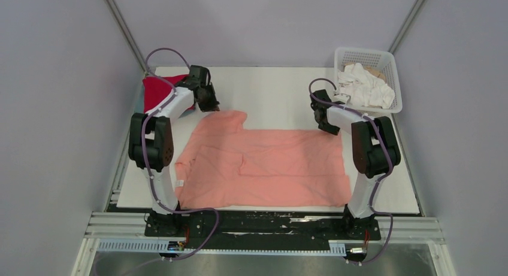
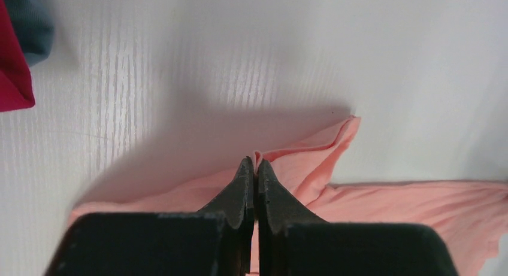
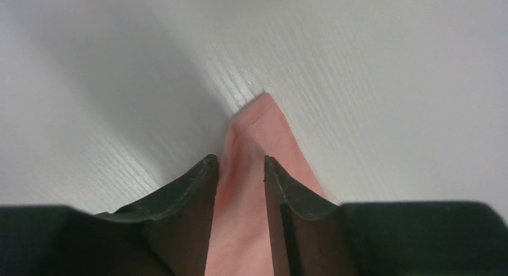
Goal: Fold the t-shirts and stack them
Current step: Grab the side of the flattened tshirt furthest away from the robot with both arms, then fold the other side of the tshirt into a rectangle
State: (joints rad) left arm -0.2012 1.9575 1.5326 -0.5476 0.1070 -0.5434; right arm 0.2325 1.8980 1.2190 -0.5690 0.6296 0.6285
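The salmon-pink t-shirt (image 1: 263, 165) lies spread flat across the table, its small white label (image 1: 180, 183) at the near left. My left gripper (image 1: 206, 102) is at its far left sleeve; in the left wrist view the gripper (image 2: 254, 162) is shut, pinching a raised fold of the pink cloth (image 2: 311, 162). My right gripper (image 1: 323, 123) is at the shirt's far right corner; in the right wrist view the gripper (image 3: 241, 162) has its jaws apart, with the pink corner (image 3: 257, 123) between them. The bright red shirt (image 1: 157, 90) lies at the far left, over the grey-blue one (image 2: 30, 21).
A white lattice basket (image 1: 366, 53) holding white cloths (image 1: 362, 87) stands at the far right corner. The white tabletop (image 1: 275, 90) shows behind the pink shirt. Grey walls close in on both sides.
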